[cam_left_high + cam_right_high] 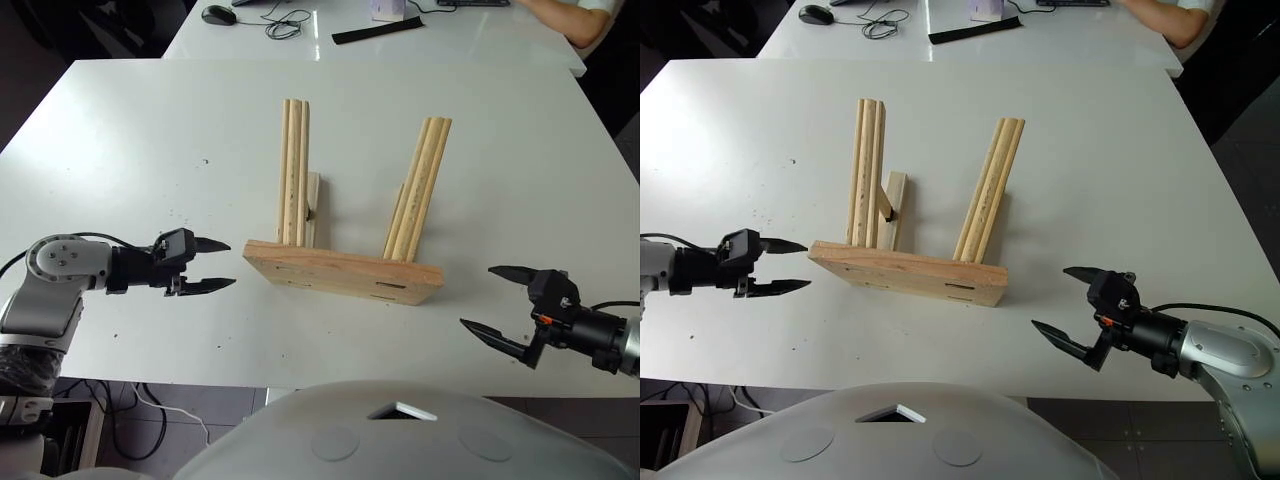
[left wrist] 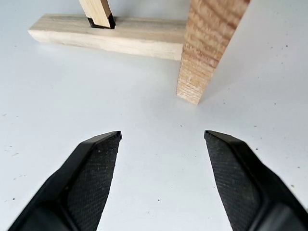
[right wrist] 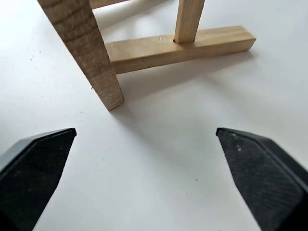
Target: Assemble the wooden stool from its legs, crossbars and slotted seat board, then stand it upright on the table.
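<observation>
The wooden stool lies on its side on the white table (image 1: pixel 120 160). Its slotted seat board (image 1: pixel 343 274) stands on edge toward me, and two pairs of legs (image 1: pixel 294 170) (image 1: pixel 420 186) run away from it along the tabletop. A short crossbar (image 1: pixel 316 210) shows beside the left pair. My left gripper (image 1: pixel 231 264) is open just left of the board's left end (image 2: pixel 204 53), apart from it. My right gripper (image 1: pixel 477 296) is open to the right of the board's right end (image 3: pixel 86 48), a short gap away, holding nothing.
The table's front edge runs just below both grippers. A second white table (image 1: pixel 450 40) stands behind, with a mouse (image 1: pixel 218 15), cables and a black strap (image 1: pixel 378 30). A person's arm (image 1: pixel 560 20) rests at its far right.
</observation>
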`<state>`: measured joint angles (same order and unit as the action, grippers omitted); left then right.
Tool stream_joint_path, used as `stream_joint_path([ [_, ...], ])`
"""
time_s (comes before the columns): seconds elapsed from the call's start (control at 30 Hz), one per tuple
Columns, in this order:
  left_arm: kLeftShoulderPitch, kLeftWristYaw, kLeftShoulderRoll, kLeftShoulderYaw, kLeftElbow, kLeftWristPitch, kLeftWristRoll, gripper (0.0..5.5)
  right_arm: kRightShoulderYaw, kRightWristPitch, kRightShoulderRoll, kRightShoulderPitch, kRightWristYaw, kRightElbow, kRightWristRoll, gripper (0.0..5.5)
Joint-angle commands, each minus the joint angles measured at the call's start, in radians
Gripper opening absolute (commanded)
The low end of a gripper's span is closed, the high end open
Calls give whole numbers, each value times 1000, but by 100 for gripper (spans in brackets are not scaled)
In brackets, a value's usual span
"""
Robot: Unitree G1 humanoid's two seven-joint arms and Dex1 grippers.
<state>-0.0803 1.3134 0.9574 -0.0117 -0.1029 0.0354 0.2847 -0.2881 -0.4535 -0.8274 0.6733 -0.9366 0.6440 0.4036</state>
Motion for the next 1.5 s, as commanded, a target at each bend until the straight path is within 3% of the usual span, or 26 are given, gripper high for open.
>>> stream_joint_path([
  [0.03,84,14,-79,-81,-100,42,-56,280,145,33,27,-116,1,-66,-43,497],
  [0.17,130,35,-147,-133,-125,25,-57,248,272,49,60,-204,13,-112,-82,438],
  [0.53,179,67,-234,-189,-158,51,-63,248,422,82,77,-326,-22,-231,-118,438],
  [0.6,177,71,-241,-195,-150,44,-59,222,442,93,83,-333,-19,-250,-129,436],
  [0.8,183,84,-255,-209,-134,26,-52,151,497,104,100,-330,-20,-248,-139,352],
  [1.2,188,70,-265,-173,-77,-63,-17,150,455,113,87,-319,11,-228,-141,179],
  [1.37,191,78,-259,-129,-13,-144,39,151,433,110,82,-313,21,-225,-139,179],
  [1.5,142,98,-205,-63,192,-287,148,151,361,72,60,-260,22,-100,-68,179],
])
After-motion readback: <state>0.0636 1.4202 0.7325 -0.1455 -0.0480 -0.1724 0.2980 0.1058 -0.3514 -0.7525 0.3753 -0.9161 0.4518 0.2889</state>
